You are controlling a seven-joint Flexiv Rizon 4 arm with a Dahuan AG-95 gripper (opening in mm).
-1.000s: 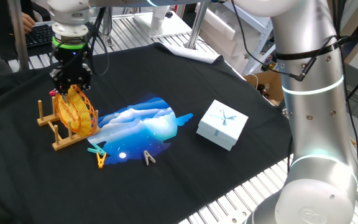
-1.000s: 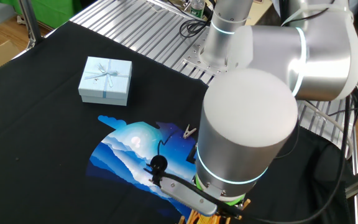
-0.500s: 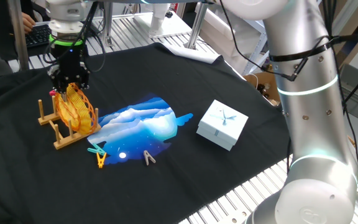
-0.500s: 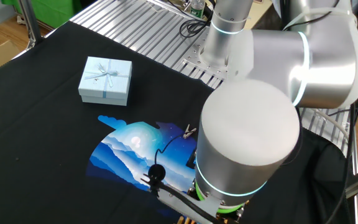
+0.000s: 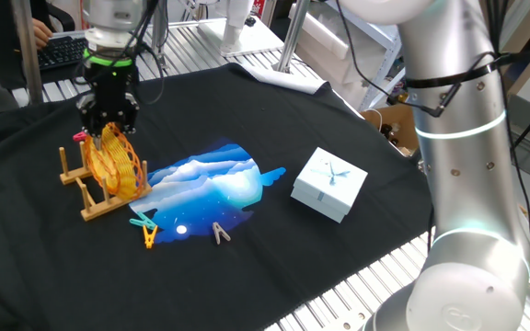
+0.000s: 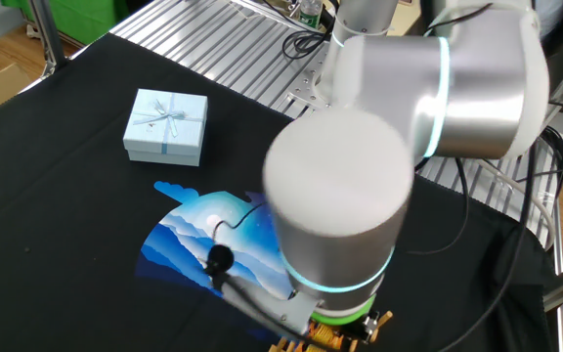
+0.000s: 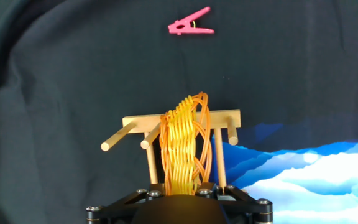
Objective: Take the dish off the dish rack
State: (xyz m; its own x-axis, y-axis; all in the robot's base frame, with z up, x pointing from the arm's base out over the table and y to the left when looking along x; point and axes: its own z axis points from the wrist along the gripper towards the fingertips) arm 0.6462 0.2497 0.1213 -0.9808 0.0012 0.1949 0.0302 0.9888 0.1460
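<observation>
The yellow-orange woven wire dish stands on edge between the upright pegs of the light-wood dish rack at the left of the black cloth. My gripper comes down from above and is shut on the dish's top rim. In the hand view the dish runs straight up into my gripper, with the rack's crossbar and pegs either side of it. My fingertips are hidden by the hand's body. In the other fixed view my arm hides the dish and rack.
A blue-and-white mat lies right beside the rack. A pale blue gift box stands further right. A pink clothes peg lies beyond the rack. Teal and yellow pegs and a beige one lie in front.
My wrist has turned above the rack. The dish's top has followed it a little; the rack has shifted slightly too.
</observation>
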